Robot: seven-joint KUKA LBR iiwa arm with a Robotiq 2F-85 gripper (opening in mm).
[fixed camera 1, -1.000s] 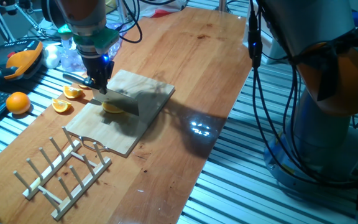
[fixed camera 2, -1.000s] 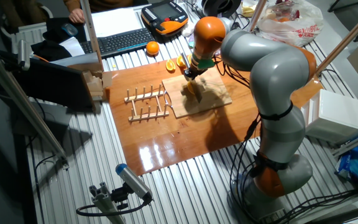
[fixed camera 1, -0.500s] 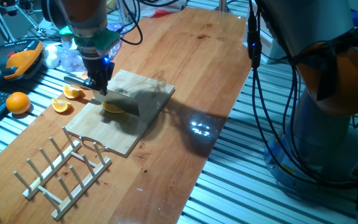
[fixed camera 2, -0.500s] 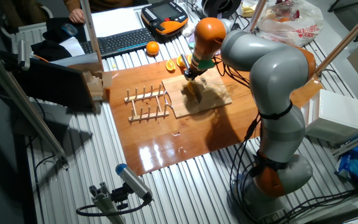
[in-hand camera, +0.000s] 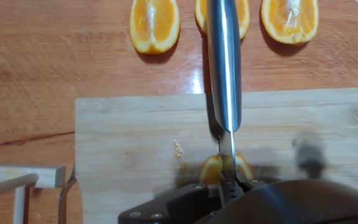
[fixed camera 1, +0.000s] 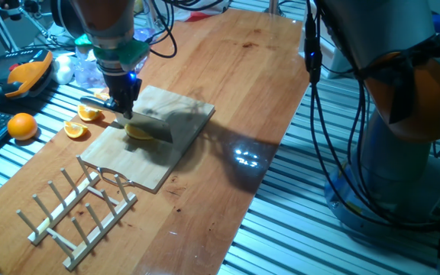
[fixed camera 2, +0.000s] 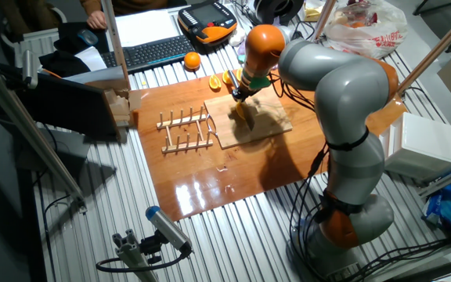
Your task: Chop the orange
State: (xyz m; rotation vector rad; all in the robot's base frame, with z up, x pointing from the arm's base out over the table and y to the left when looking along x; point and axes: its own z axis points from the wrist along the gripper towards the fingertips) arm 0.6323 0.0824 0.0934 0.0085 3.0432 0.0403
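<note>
An orange wedge (fixed camera 1: 137, 132) lies on the wooden board (fixed camera 1: 159, 164). My gripper (fixed camera 1: 123, 108) is shut on a metal knife (fixed camera 1: 153, 127) directly over the wedge. In the hand view the knife (in-hand camera: 223, 68) runs away from the gripper (in-hand camera: 229, 184), and its thin edge rests on the middle of the wedge (in-hand camera: 211, 170), on the board (in-hand camera: 135, 143). In the other fixed view the gripper (fixed camera 2: 239, 95) stands over the wedge (fixed camera 2: 244, 110) on the board (fixed camera 2: 261, 125). I cannot tell whether the wedge is cut through.
Loose wedges (fixed camera 1: 90, 113) (fixed camera 1: 75, 130) lie on the table left of the board; the hand view shows three (in-hand camera: 155, 23) (in-hand camera: 289, 18). A whole orange (fixed camera 1: 22, 125), a teach pendant (fixed camera 1: 29, 72) and a keyboard (fixed camera 2: 151, 51) are beyond. A wooden dish rack (fixed camera 1: 79, 210) stands near the board's handle end.
My gripper and the knife have shifted very slightly down over the wedge. The wedge and the board have not moved.
</note>
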